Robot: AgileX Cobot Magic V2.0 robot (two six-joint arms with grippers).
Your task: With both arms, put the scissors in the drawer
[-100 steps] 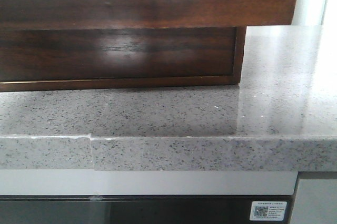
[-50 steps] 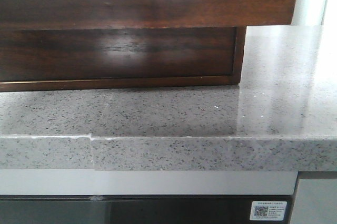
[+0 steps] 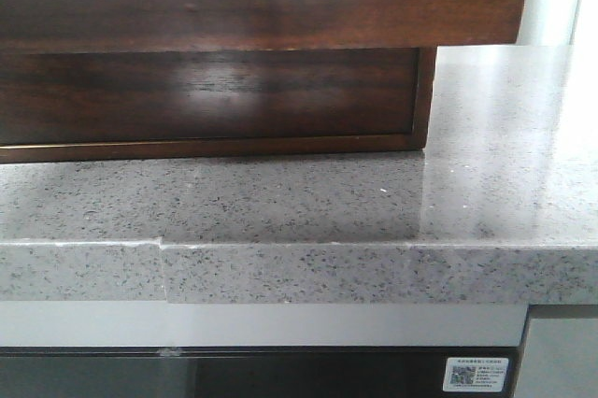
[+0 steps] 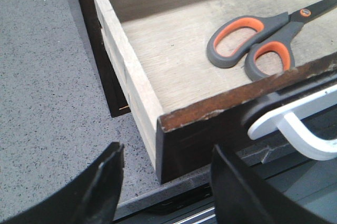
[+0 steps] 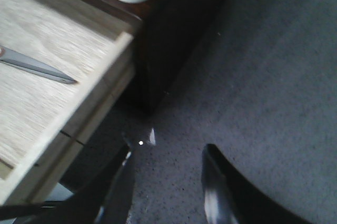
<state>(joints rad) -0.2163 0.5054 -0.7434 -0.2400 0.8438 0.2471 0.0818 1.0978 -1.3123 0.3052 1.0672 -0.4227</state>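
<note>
The dark reddish-brown wooden drawer (image 3: 262,10) stands pulled out over the grey speckled counter (image 3: 308,202). In the left wrist view the scissors (image 4: 263,37), with grey and orange handles, lie on the drawer's pale floor (image 4: 179,61) behind its front wall. My left gripper (image 4: 166,179) is open and empty, its fingers either side of the drawer's front corner (image 4: 181,140). My right gripper (image 5: 168,176) is open and empty over the counter beside the drawer's other side (image 5: 100,92). A scissor blade (image 5: 37,66) shows inside. No gripper shows in the front view.
The drawer's dark cabinet (image 3: 215,99) sits on the counter below the drawer front. A white curved part (image 4: 295,129) and a dark one lie in front of the drawer. The counter's front edge (image 3: 374,272) has a seam at the left. A grey panel runs below.
</note>
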